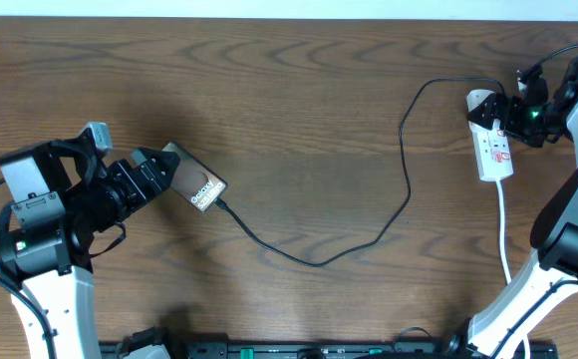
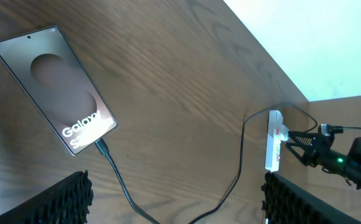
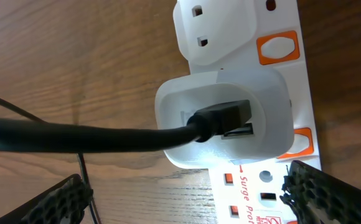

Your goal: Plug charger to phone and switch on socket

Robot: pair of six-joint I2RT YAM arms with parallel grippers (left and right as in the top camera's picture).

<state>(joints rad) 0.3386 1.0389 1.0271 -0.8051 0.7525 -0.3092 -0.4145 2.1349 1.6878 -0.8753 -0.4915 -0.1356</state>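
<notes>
The phone (image 1: 193, 181) lies flat left of centre, its lit "Galaxy" lettering showing in the left wrist view (image 2: 56, 84). The charger's black cable (image 1: 369, 239) has its plug tip in the phone's lower end (image 2: 99, 145) and runs across the table to the white adapter (image 3: 221, 121), which sits in the socket, a white power strip (image 1: 494, 143) at far right. My left gripper (image 1: 155, 172) is open, its tips high above the table near the phone's left end. My right gripper (image 1: 510, 118) is open just above the strip beside the adapter; the orange switches (image 3: 279, 48) are visible.
The strip's white cord (image 1: 504, 229) runs down toward the front edge along my right arm. A second white plug (image 3: 215, 28) sits in the strip above the adapter. A black rail lies along the front edge (image 1: 299, 349).
</notes>
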